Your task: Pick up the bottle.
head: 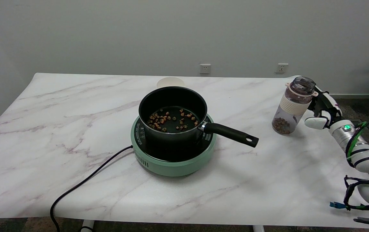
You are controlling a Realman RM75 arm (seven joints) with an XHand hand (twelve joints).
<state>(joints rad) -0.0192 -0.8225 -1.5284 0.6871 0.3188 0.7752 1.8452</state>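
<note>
The clear bottle stands near the table's right edge without a cap. It has a cream band around its middle and brown pellets at the bottom. My right hand is just to the bottle's right, at the height of the band, fingers spread toward it. Its dark fingers come close to the bottle's upper side, and its white thumb sits lower with a small gap to the bottle. I cannot tell whether any finger touches the bottle. It appears to rest on the table.
A black saucepan with brown pellets sits on a green hotplate at the table's middle. Its handle points right toward the bottle. A black cord runs off the front left edge. A pale lid lies behind the pan.
</note>
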